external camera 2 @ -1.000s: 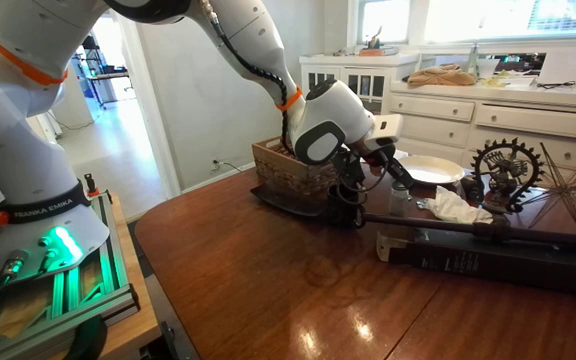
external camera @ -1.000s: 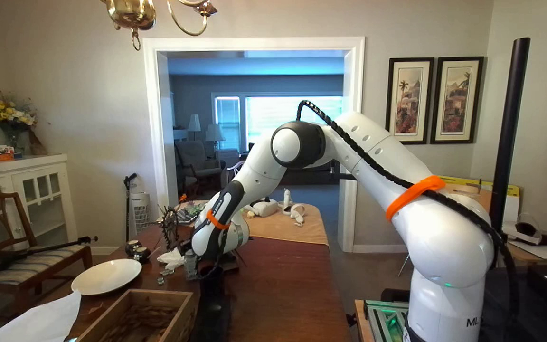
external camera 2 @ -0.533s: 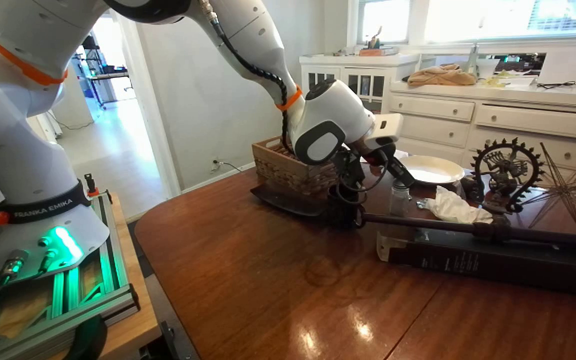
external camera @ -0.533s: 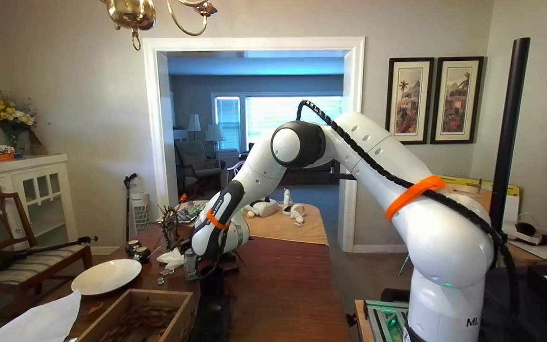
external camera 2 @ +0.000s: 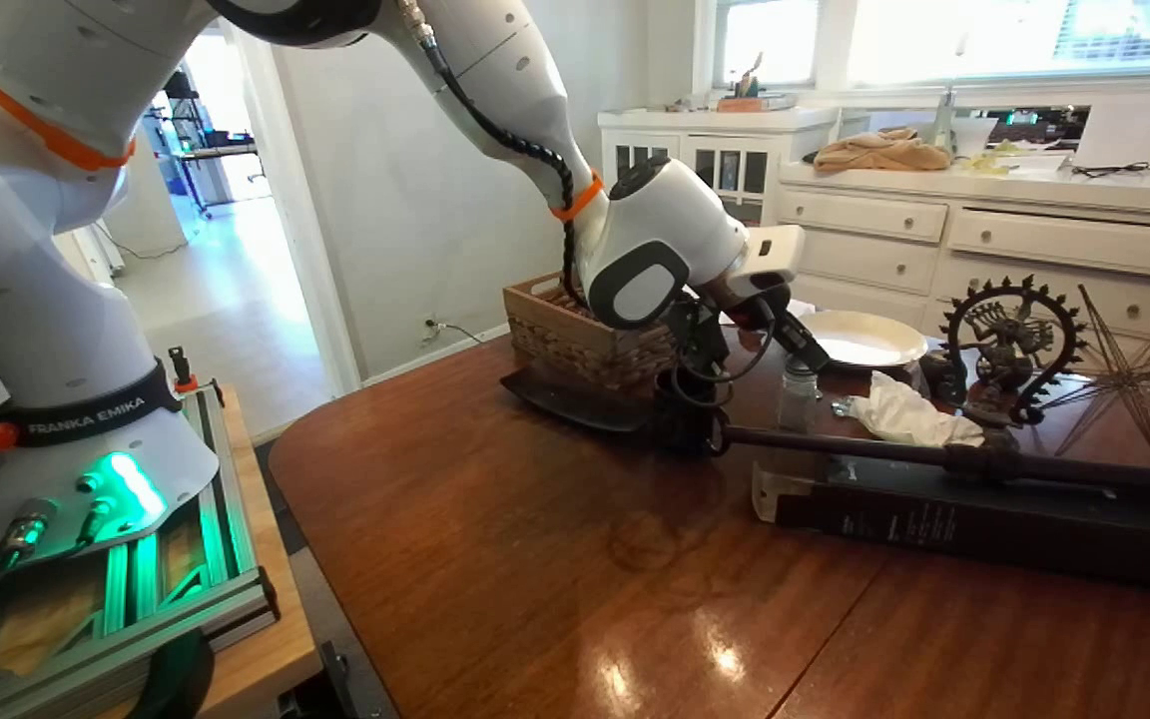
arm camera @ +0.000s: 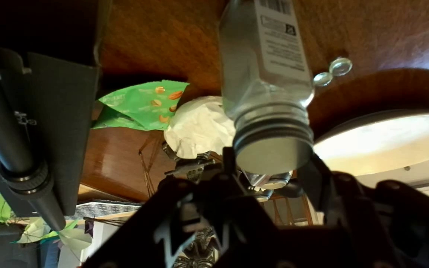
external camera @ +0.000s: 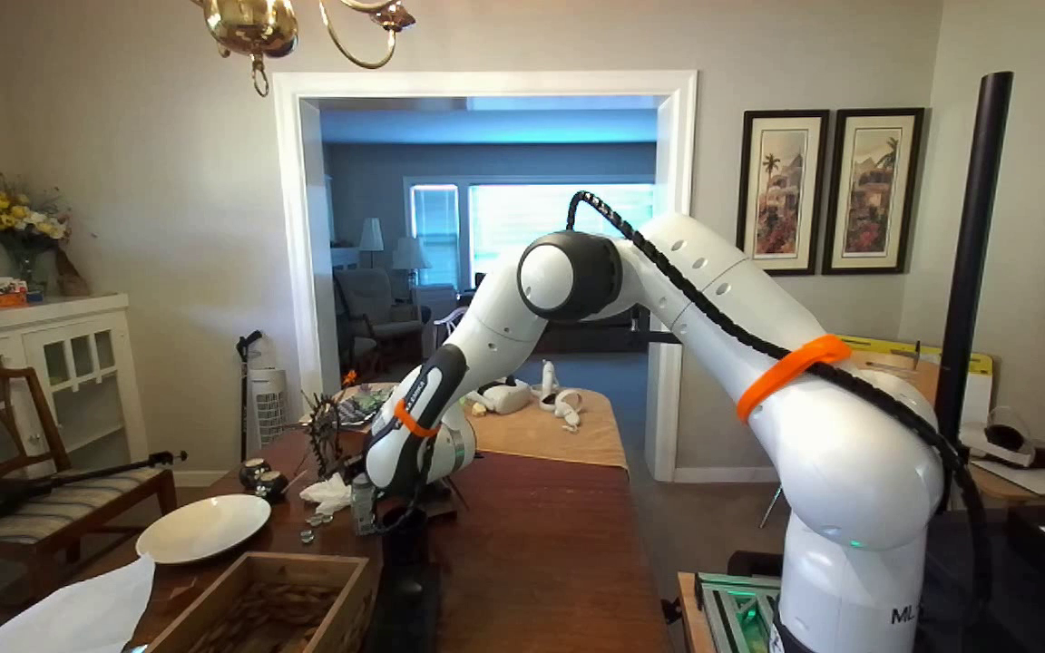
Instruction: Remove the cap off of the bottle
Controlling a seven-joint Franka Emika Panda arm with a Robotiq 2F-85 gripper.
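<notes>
The bottle (arm camera: 266,67) is a clear jar with a white printed label. It stands upright on the table and shows in both exterior views (external camera 2: 797,407) (external camera: 364,508). Its cap (arm camera: 274,154) is round with a pale flat top and a dark ridged rim, and it is on the bottle's mouth. My gripper (arm camera: 270,160) has one dark finger against each side of the cap in the wrist view, with no clear gap on either side. In an exterior view the gripper (external camera 2: 810,352) is tilted, its tips at the cap's height. The far finger is hidden there.
A white plate (external camera 2: 860,338) and a crumpled tissue (external camera 2: 919,414) lie near the bottle. Glass pebbles (arm camera: 340,66) lie beside it. A black box (external camera 2: 984,509) and a dark pole (external camera 2: 864,446) are close by. A basket (external camera 2: 585,345) and a metal statue (external camera 2: 1009,345) stand on the table.
The gripper has stayed in place at the cap. The rest of the arm and the objects look the same.
</notes>
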